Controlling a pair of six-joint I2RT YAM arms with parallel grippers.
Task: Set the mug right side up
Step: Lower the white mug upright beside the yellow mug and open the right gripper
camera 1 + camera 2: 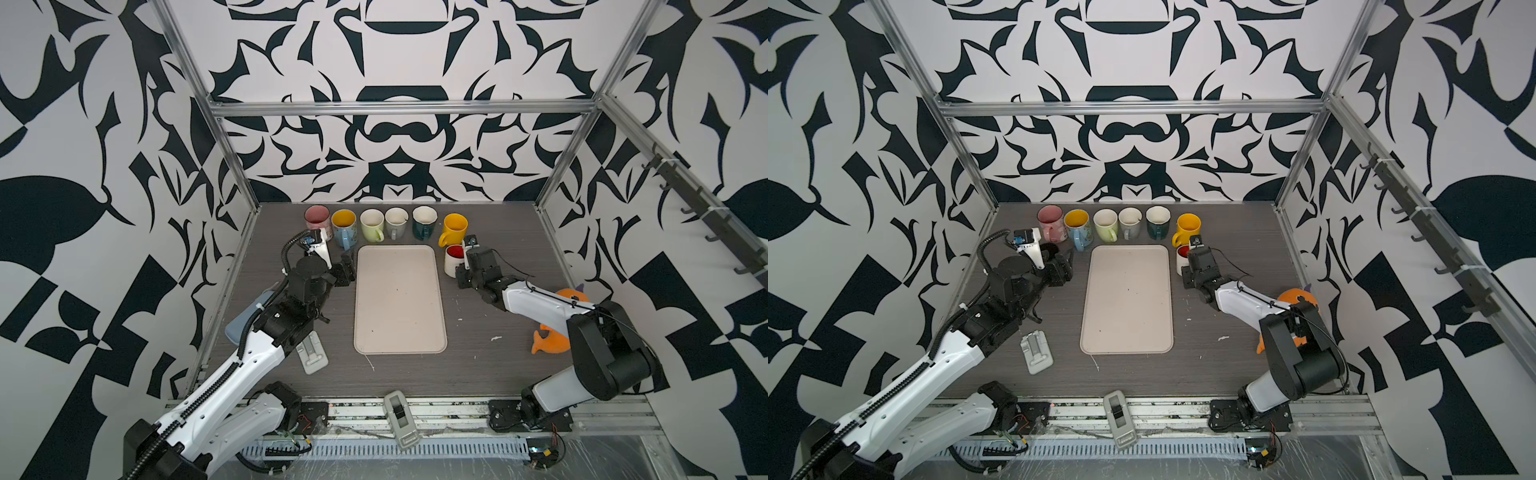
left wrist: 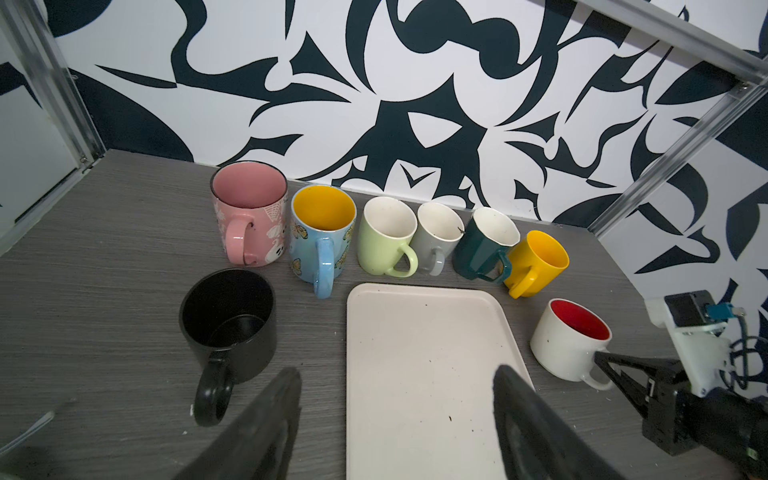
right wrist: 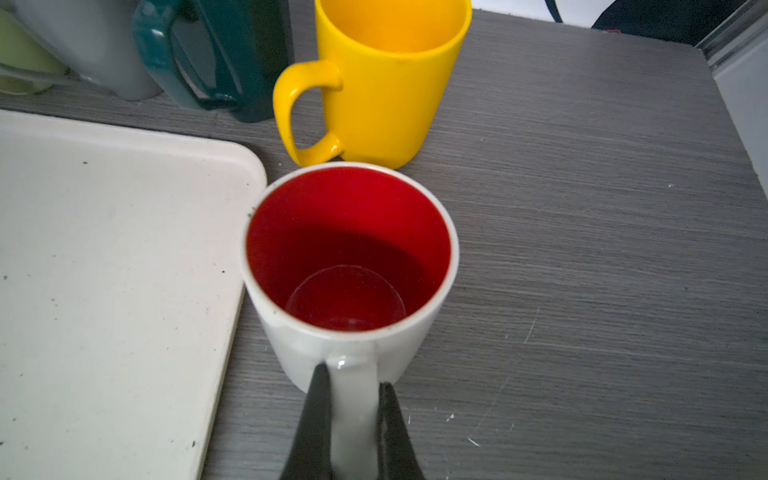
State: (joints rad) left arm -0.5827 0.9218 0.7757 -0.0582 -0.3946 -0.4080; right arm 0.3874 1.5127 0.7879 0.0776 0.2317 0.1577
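White red-lined ceramic mug (image 3: pixel 349 249) stands upright, apparently seated; right end effector (image 3: pixel 353 376) pinches its handle (image 3: pixel 355 411): open gently, retreat straight.

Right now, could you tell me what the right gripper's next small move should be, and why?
Probably open the right gripper and back off. The white mug already stands upright on the table, red inside facing up, and the jaws are shut on its handle, so only the release seems left.
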